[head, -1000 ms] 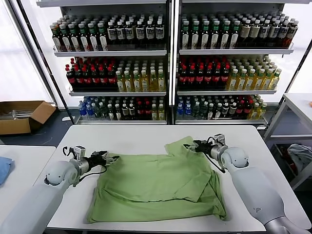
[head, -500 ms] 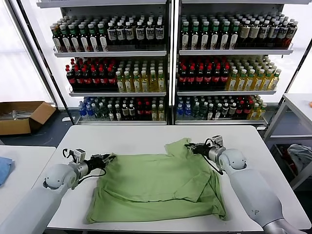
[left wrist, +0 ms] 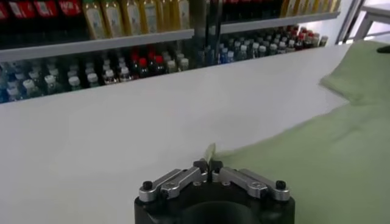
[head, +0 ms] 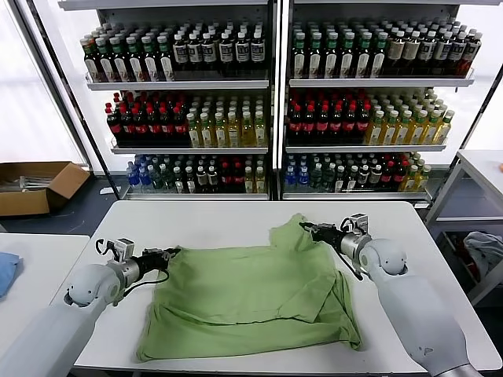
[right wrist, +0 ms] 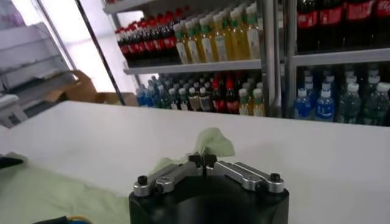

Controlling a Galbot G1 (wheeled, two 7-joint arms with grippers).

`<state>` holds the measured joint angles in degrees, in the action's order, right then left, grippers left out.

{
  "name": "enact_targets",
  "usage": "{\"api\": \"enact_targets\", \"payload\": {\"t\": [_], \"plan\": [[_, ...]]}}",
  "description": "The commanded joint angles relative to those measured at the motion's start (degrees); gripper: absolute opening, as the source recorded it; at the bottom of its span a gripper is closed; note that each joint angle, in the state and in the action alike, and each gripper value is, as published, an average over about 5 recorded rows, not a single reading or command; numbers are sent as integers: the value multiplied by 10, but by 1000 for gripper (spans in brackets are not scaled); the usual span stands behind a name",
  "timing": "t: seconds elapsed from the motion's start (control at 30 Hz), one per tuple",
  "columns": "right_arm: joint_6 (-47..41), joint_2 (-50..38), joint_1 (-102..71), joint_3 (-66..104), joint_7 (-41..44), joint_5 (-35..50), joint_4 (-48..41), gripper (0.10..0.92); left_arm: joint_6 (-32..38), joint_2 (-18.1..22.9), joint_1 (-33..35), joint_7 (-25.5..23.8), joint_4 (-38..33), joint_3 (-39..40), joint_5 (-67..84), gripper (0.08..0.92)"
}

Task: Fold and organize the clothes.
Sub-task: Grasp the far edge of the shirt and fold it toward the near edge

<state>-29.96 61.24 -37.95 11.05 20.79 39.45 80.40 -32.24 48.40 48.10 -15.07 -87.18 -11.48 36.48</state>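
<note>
A plain light green shirt (head: 251, 302) lies spread on the white table (head: 228, 224), folded over itself along the right side. My left gripper (head: 168, 253) is shut on the shirt's far left corner; the cloth edge (left wrist: 210, 152) sticks up between its jaws (left wrist: 208, 165). My right gripper (head: 308, 228) is shut on the shirt's far right corner and holds it a little above the table; the pinched cloth (right wrist: 213, 141) shows past the jaws (right wrist: 203, 160). No collar, buttons or chest graphic are visible.
Shelves of bottles (head: 275, 102) stand behind the table. A cardboard box (head: 35, 187) sits on the floor at the left. A side table with a blue cloth (head: 6, 271) is at the left, another table (head: 479, 169) at the right.
My left gripper has closed on the shirt's far left corner. My right gripper has closed on the far right corner and lifted it a little.
</note>
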Motion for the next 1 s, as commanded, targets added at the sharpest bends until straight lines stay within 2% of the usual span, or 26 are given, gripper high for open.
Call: {"api": "enact_targets", "payload": {"t": [0.03, 0.4, 0.53, 0.8, 1.0], "plan": [[-4, -32, -100, 76, -9, 65, 155, 106, 5, -12, 70, 32, -134, -73, 33, 89], [8, -57, -302, 188, -5, 69, 284, 106, -4, -38, 207, 56, -246, -175, 32, 89], [12, -58, -377, 229, -6, 65, 333, 106, -8, -38, 280, 57, -282, -213, 25, 89], [26, -39, -526, 283, -16, 33, 406, 106, -8, -14, 426, 40, -336, -277, -6, 89], [50, -24, -620, 307, -7, -2, 440, 106, -8, 10, 458, 34, -353, -284, -31, 89]]}}
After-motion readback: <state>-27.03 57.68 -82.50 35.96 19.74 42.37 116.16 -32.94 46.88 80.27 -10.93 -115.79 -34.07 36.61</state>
